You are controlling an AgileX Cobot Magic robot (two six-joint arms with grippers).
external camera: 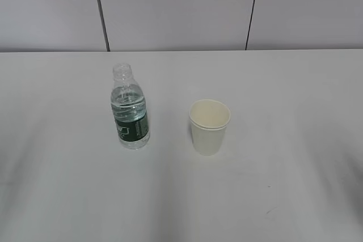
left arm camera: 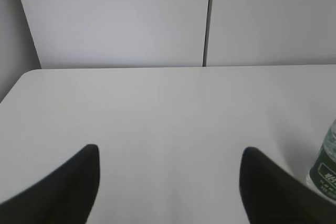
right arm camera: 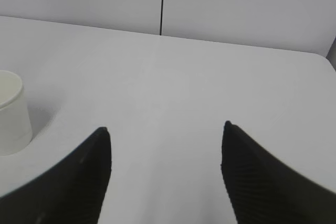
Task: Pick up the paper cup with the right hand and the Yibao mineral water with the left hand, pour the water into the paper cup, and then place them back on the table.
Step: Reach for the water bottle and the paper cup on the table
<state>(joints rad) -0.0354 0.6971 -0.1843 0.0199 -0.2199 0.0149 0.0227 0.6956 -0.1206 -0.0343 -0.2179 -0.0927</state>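
Observation:
The Yibao mineral water bottle (external camera: 131,109) stands upright on the white table (external camera: 283,83), capless, with a dark green label and clear water inside. The cream paper cup (external camera: 209,126) stands upright to its right, apart from it. Neither arm shows in the exterior view. My left gripper (left arm camera: 170,153) is open and empty over bare table; the bottle (left arm camera: 325,166) shows at the right edge of the left wrist view. My right gripper (right arm camera: 165,129) is open and empty; the cup (right arm camera: 11,113) shows at the left edge of the right wrist view.
A pale panelled wall (external camera: 181,9) with dark vertical seams runs behind the table's far edge. A tiny dark speck (external camera: 266,212) lies on the tabletop near the front right.

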